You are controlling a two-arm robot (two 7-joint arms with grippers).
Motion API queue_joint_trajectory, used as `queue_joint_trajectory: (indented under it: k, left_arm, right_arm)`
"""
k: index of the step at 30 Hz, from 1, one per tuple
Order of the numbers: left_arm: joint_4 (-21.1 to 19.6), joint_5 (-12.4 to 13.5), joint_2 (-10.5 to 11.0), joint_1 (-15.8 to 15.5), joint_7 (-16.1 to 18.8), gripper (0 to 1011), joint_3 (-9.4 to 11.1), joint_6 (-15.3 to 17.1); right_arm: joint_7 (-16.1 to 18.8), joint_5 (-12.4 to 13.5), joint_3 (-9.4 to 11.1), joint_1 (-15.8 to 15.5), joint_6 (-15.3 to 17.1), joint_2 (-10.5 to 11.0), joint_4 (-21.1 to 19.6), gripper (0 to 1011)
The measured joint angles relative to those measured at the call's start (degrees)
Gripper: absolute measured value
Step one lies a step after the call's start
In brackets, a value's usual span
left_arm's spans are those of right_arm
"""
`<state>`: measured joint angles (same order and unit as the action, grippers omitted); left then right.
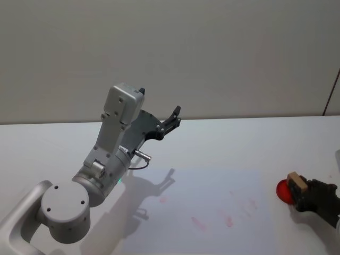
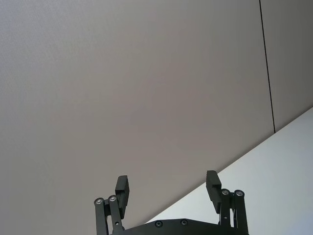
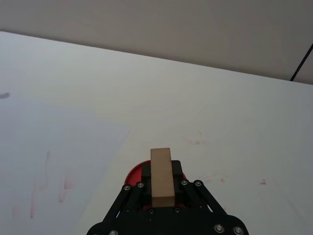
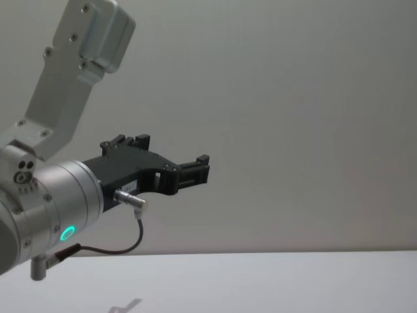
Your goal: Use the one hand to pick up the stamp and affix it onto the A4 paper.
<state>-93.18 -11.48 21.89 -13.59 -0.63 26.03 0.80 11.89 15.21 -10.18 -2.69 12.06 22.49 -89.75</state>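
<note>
The stamp (image 1: 295, 181), a tan wooden block, sits between the black fingers of my right gripper (image 1: 300, 194) at the table's right edge. In the right wrist view the stamp (image 3: 161, 159) is clamped in the right gripper (image 3: 161, 172) directly over a red ink pad (image 3: 133, 175). The A4 paper (image 1: 212, 204) lies flat at mid-table, left of the pad, with faint red marks on it. My left gripper (image 1: 173, 118) is raised off the table to the left, open and holding nothing; the left wrist view has its fingertips (image 2: 122, 184) pointing at the wall.
The red ink pad (image 1: 283, 191) rests on the white table (image 1: 239, 143) just right of the paper's edge. The raised left arm (image 1: 114, 143) stands over the table's left half. A plain wall (image 1: 212, 53) runs behind.
</note>
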Motion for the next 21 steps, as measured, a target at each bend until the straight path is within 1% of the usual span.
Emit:
queue_joint_trajectory:
  k: [9,13,16,21]
  left_arm:
    - [0.0,0.0,0.0,0.0,0.0,1001,0.0,0.0]
    - [0.0,0.0,0.0,0.0,0.0,1001,0.0,0.0]
    - [0.0,0.0,0.0,0.0,0.0,1001,0.0,0.0]
    - [0.0,0.0,0.0,0.0,0.0,1001,0.0,0.0]
  right_arm:
    - [0.6,1.8,0.0,0.3,-0.6,-0.4,-2.0,220]
    - [1.4,2.8,0.0,0.3,-0.8,-0.6,-3.1,221]
    - [2.6,3.4,-0.2,0.3,-1.0,-0.8,-4.2,220]
    - [4.2,3.7,-0.9,0.2,-1.3,-1.2,-5.4,221]
